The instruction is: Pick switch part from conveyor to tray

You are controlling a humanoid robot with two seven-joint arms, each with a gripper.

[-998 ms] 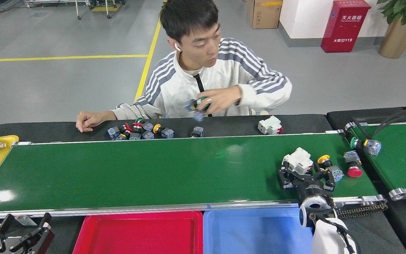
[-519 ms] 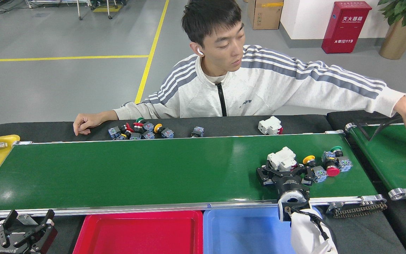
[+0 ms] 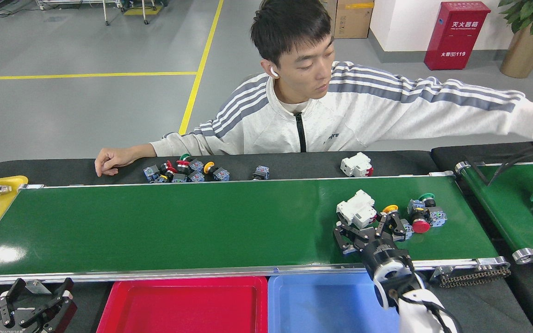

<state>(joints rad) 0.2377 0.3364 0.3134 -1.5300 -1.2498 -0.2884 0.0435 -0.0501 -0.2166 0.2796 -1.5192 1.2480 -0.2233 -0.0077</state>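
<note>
Conveyor (image 3: 178, 222): switch part (image 3: 356, 209) seemingly touching right tool (image 3: 371, 230)

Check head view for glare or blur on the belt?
Head view: sharp overall; overhead-light glare patch on the conveyor near its left end, fainter sheen mid-belt; white switch part crisp, right gripper slightly motion-blurred; red tray evenly lit.

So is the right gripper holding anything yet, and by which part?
Yes, the white switch part, by its near side. The right gripper is at the conveyor, fingers closed on it. The left gripper is empty.
</note>
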